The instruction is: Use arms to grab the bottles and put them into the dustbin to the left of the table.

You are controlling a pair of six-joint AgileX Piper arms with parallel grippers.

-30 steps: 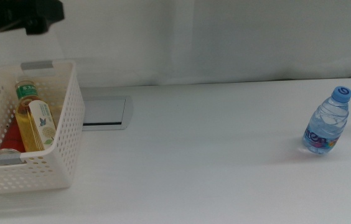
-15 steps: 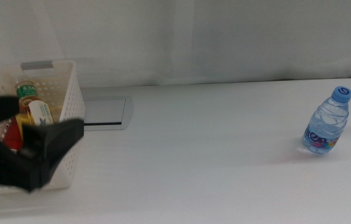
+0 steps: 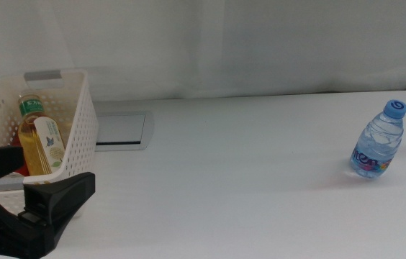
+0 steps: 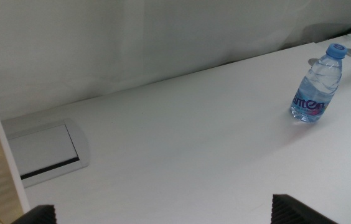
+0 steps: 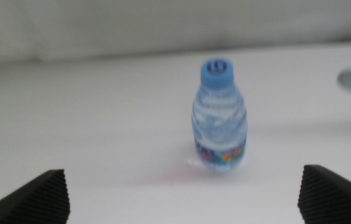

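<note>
The table (image 3: 246, 180) carries one bottle only. The dustbin (image 3: 80, 129) holds the yellow-drink bottle (image 3: 41, 144). The left gripper (image 3: 37, 208) has dropped beside it, jaws apart, empty. The right gripper (image 5: 185, 193), jaws wide, now frames the water bottle (image 5: 219, 118) ahead, untouched: next grab.

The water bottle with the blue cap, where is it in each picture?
Middle view: water bottle upright at the table's right side.
Left wrist view: upright, far across the table.
Right wrist view: centered, straight ahead.
Shared landmark: its blue cap.
</note>
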